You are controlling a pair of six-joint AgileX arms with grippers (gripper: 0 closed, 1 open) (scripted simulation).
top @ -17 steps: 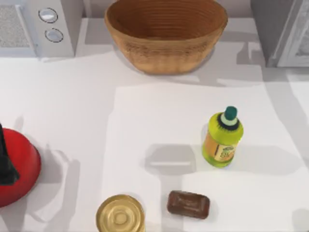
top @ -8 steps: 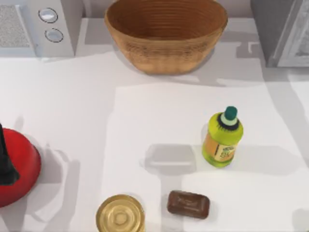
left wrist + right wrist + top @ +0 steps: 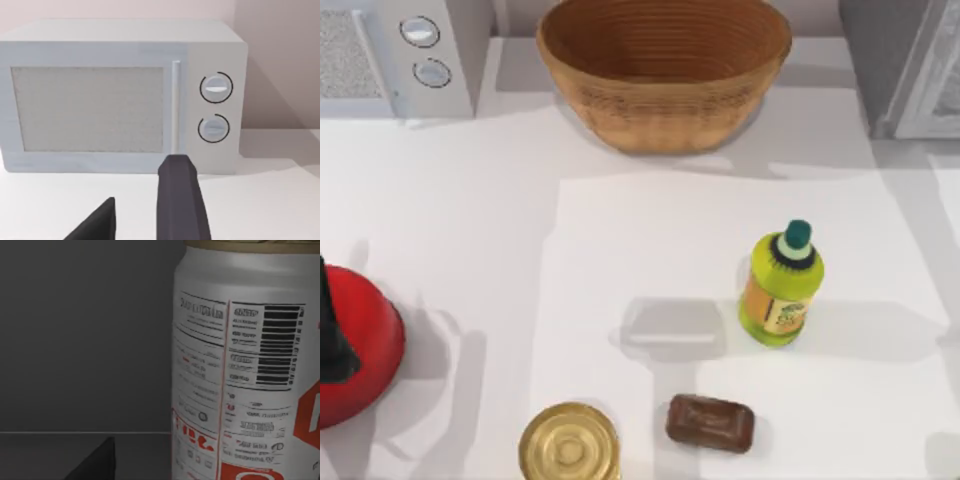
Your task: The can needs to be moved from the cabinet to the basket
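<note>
Right gripper (image 3: 165,460): one dark fingertip (image 3: 97,462) seen, can (image 3: 247,365) upright just beside it inside grey cabinet (image 3: 85,335); grip can't tell. Left gripper (image 3: 142,210) fingers apart, holding nothing, microwave (image 3: 120,95) beyond. Basket (image 3: 665,70) at table's far edge.

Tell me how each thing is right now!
can: upright, inside the grey cabinet, close before the right pincer.
basket: upright, nothing inside.
bottle: standing, green cap on.
microwave: door shut.
gold-lidded tin: upright, lid on.
left pincer: open, facing the microwave.
</note>
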